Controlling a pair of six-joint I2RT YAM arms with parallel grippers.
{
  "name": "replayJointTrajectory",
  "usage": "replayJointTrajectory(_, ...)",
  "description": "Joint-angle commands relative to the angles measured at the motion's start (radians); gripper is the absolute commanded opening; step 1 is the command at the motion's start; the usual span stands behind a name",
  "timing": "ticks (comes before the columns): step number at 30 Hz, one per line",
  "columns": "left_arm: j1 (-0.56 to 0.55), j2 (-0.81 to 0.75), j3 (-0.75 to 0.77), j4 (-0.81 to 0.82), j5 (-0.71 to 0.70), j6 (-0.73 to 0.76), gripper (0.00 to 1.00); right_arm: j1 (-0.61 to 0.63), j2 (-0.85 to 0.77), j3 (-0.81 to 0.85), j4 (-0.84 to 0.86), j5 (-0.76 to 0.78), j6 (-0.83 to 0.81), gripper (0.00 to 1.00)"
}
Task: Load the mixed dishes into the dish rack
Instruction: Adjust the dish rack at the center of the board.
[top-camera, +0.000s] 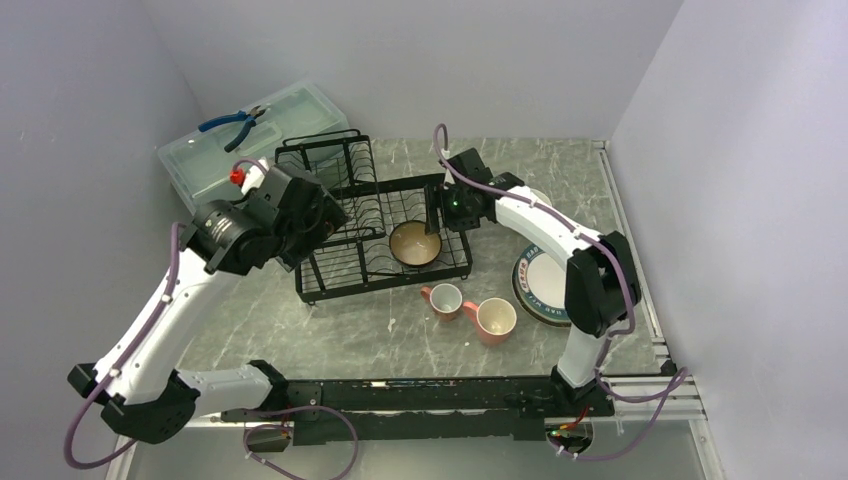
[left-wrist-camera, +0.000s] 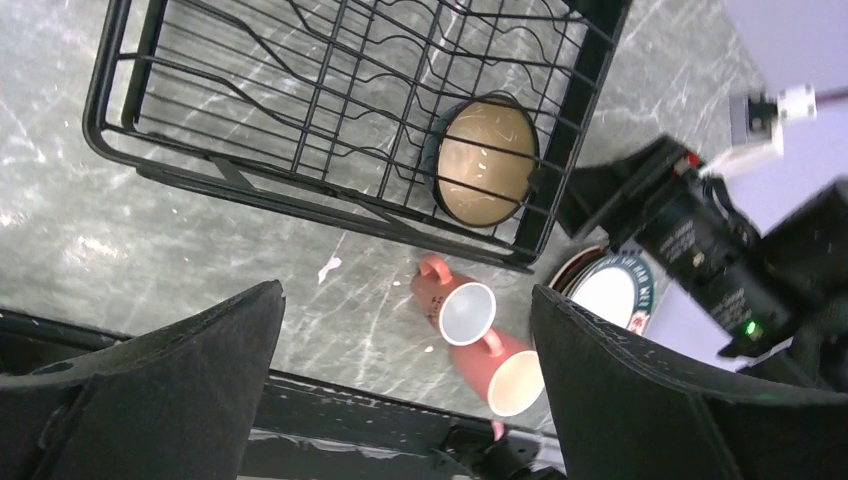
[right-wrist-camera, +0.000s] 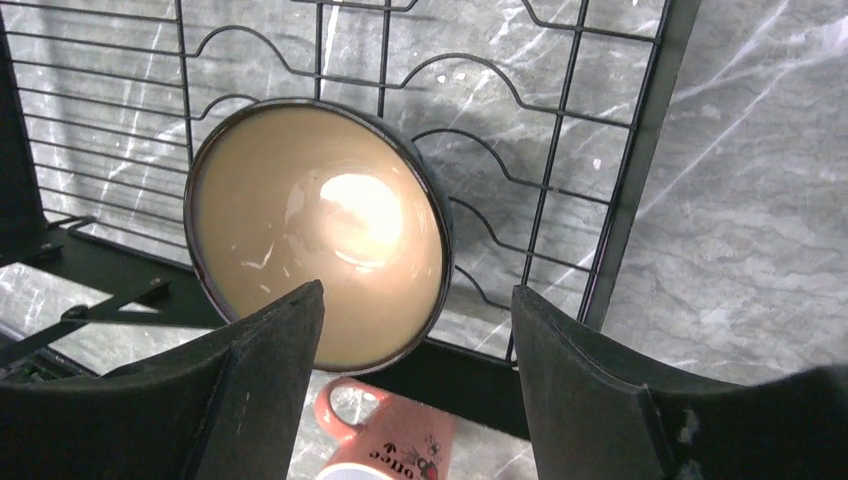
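The black wire dish rack (top-camera: 340, 262) stands mid-table. A small dark-rimmed bowl (top-camera: 415, 243) with a tan inside rests in its near right corner, also seen as the bowl (right-wrist-camera: 320, 260) in the right wrist view. My right gripper (top-camera: 437, 208) hovers open just above the bowl, and nothing sits between the fingers of the right gripper (right-wrist-camera: 418, 290). My left gripper (top-camera: 322, 218) hangs open and empty over the rack's left part; the left gripper (left-wrist-camera: 405, 300) looks down on the table. Two pink mugs (top-camera: 444, 299) (top-camera: 492, 318) lie in front of the rack. A stack of plates (top-camera: 535, 285), teal-lettered rim on top, sits at the right.
A translucent pale green lidded box (top-camera: 215, 160) stands at the back left with blue-handled pliers (top-camera: 235, 122) on its lid. A raised rack section (top-camera: 325, 158) stands over the left part of the main rack. White walls close in on three sides. A small white scrap (left-wrist-camera: 328, 267) lies near the rack's front edge.
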Motion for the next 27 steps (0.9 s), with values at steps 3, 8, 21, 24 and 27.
replayJointTrajectory(3,0.023,0.055,0.053,-0.132,-0.020,-0.255,1.00,0.002,-0.125,-0.056,0.053,0.027,0.001,0.71)
replayJointTrajectory(8,0.073,0.062,0.032,-0.120,0.040,-0.315,0.99,0.003,-0.224,-0.122,0.081,0.015,0.008,0.72)
replayJointTrajectory(21,0.209,0.129,-0.043,-0.024,0.248,-0.316,0.82,0.015,-0.428,-0.224,0.105,-0.019,0.035,0.72)
replayJointTrajectory(24,0.217,0.135,-0.048,-0.011,0.270,-0.304,0.69,0.015,-0.459,-0.242,0.102,-0.015,0.036,0.72)
replayJointTrajectory(27,0.219,0.141,-0.040,-0.010,0.277,-0.287,0.59,0.015,-0.481,-0.261,0.104,-0.013,0.039,0.72)
